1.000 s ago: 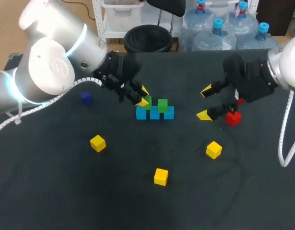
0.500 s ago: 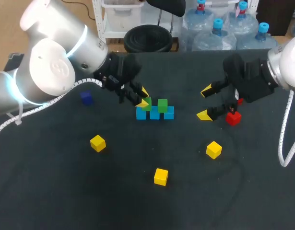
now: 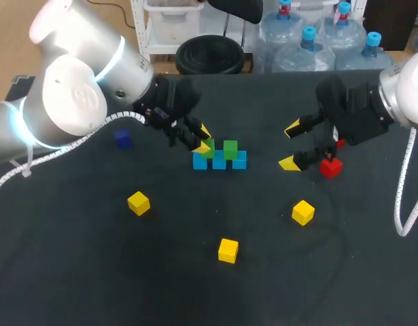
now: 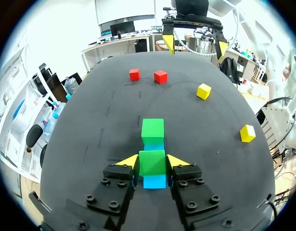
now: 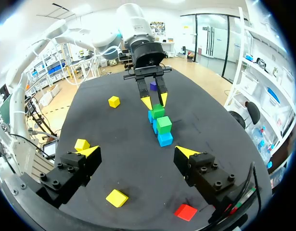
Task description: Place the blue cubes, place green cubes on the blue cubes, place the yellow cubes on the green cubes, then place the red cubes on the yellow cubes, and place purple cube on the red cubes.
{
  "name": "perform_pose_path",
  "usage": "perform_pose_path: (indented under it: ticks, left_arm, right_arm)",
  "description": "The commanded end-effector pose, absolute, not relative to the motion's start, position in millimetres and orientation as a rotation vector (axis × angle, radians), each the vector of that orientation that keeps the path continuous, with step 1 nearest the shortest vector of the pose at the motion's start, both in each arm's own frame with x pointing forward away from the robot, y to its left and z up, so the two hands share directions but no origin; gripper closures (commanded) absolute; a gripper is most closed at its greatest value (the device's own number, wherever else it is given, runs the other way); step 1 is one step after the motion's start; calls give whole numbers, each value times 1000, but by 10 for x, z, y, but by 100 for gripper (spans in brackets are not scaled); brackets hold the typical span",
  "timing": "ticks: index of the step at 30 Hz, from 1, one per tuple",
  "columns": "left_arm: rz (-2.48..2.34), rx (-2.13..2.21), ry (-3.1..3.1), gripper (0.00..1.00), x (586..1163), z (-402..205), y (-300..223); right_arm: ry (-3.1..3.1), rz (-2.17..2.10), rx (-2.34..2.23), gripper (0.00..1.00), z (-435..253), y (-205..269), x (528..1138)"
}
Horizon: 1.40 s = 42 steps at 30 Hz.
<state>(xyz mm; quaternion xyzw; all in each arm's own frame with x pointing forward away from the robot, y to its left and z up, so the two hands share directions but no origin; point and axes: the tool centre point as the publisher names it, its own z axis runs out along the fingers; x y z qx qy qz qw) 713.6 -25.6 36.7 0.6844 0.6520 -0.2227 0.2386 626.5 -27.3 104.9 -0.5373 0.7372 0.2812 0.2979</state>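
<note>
The left fingers (image 4: 130, 161) are closed on a green cube (image 4: 152, 162): one yellow tip seems to touch each of its two sides. The cube lies between the tips and rests on the row of blue cubes (image 4: 154, 182) directly under them. The row runs away from the fingers, and a second green cube (image 4: 152, 131) sits on it just ahead of the tips. So I judge that the step in hand is to set this green cube down and let it go.

To do this well, the cube should first rest flat, with its full weight on the blue cubes and its edges in line with the second green cube. Then the fingers should open only a little, both sides equally, so that no tip pushes the cube sideways. After that the arm should rise straight up, because a slanted retreat could drag the cube or knock the one ahead.

The right fingers (image 5: 186, 153) are wide apart and hold nothing. A red cube (image 5: 186, 211) lies on the worktop (image 3: 93, 272) just beside one of them. It is better that they wait well apart from the stack.
</note>
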Motion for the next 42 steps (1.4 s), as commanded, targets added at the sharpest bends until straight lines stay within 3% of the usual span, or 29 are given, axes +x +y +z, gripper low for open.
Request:
perform_pose_path:
  ticks: [1, 34, 42]
  left_arm:
    - [-612, 1881, 1790, 100, 7165, 369, -268]
    - [-611, 1898, 1804, 100, 7175, 349, -307]
    - [-611, 1897, 1808, 95, 7172, 345, -300]
  right_arm:
    - [1957, 749, -1428, 0, 1044, -273, 6267]
    - [1957, 749, -1428, 0, 1044, -273, 6267]
    - [1957, 749, -1428, 0, 1044, -273, 6267]
